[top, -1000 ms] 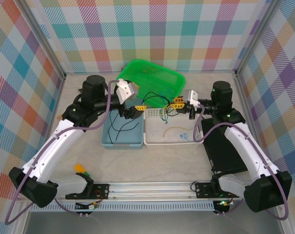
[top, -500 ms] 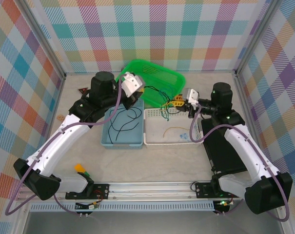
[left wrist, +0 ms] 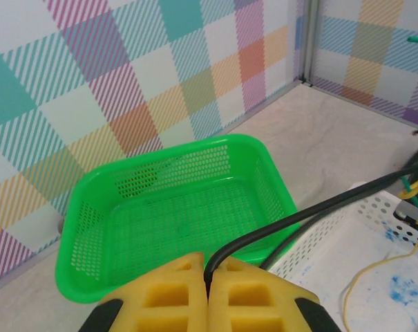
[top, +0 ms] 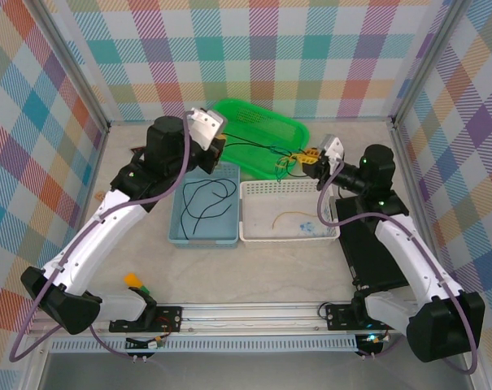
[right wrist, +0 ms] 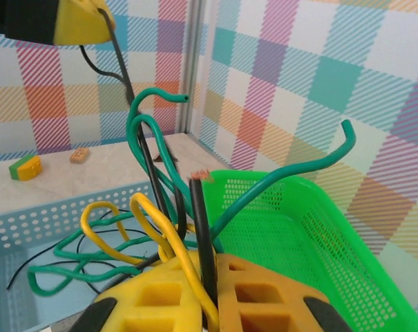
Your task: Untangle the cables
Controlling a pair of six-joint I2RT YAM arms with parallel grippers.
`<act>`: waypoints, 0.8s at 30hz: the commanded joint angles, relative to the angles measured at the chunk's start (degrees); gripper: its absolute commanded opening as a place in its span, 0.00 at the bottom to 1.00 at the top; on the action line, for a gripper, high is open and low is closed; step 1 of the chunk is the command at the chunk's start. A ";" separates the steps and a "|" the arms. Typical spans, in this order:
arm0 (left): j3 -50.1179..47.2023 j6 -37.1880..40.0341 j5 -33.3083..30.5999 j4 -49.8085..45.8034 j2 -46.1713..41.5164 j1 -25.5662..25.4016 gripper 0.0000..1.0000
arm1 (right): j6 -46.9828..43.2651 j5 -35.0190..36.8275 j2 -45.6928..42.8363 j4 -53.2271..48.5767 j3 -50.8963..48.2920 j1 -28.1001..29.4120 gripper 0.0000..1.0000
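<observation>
Cables (top: pixel 280 165), upper centre: left gripper (left wrist: pixel 209 268) pinches black cable (left wrist: pixel 319 210), right gripper (right wrist: pixel 207 277) clamps the tangle (right wrist: pixel 198 221); pulling apart may tighten the knot.

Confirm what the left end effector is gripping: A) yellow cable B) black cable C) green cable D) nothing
B: in the left wrist view the left end effector is shut on the black cable, which stretches away to the right.
</observation>
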 commanded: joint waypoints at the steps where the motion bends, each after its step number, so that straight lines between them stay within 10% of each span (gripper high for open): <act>1: 2.70 -2.96 -10.60 3.55 -4.48 5.29 0.00 | 7.50 8.32 -1.62 -1.60 -2.21 -4.29 0.00; 24: -1.19 -6.41 -7.42 -0.92 -9.44 13.46 0.00 | 26.16 15.18 -0.63 -3.23 0.81 -9.20 0.00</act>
